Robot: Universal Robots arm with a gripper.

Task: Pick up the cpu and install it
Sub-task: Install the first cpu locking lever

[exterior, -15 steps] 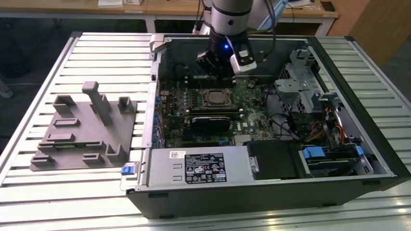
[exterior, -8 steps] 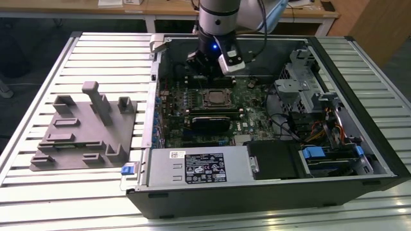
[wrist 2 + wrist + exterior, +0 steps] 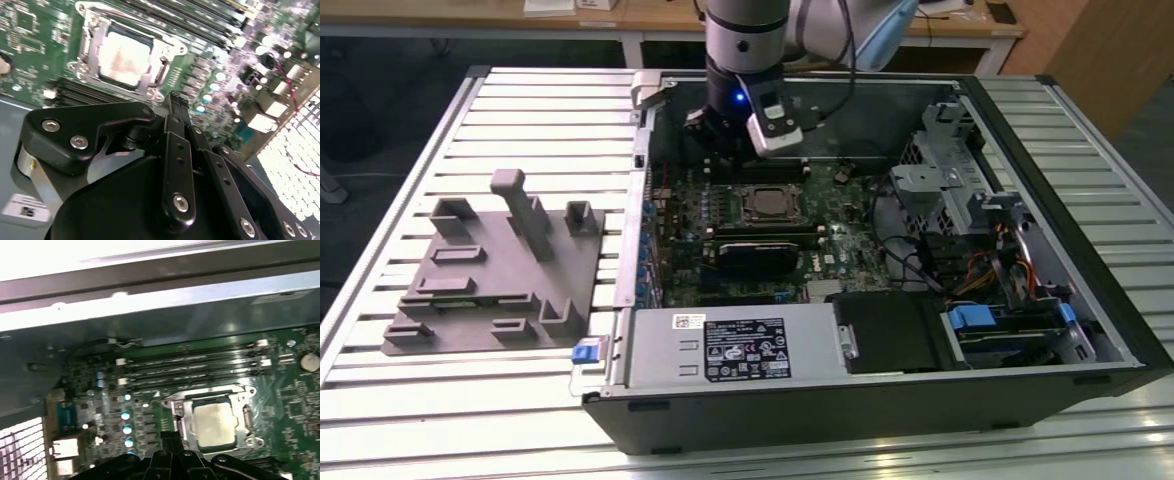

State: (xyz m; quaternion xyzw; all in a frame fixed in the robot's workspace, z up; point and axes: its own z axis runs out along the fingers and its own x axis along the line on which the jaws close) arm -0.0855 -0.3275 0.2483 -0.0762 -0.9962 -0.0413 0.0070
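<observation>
The cpu (image 3: 122, 57) (image 3: 215, 425), a small square chip with a pale silver top, lies flat inside the metal-framed socket (image 3: 90, 37) (image 3: 244, 390) on the green motherboard. In the exterior view the socket (image 3: 766, 203) sits mid-board in the open computer case. My gripper (image 3: 715, 148) hangs just above the board, beside the socket on its far side in the exterior view. Both wrist views show its black fingertips (image 3: 175, 102) (image 3: 169, 439) pressed together with nothing between them, a short way from the socket's frame.
The case wall (image 3: 640, 150) stands close to the gripper. Memory slots (image 3: 200, 365) run beside the socket. A drive cage (image 3: 961, 190) and cables fill the exterior view's right, a power supply (image 3: 734, 345) the front. A grey moulded tray (image 3: 494, 270) sits outside the case on the slatted table (image 3: 400, 400).
</observation>
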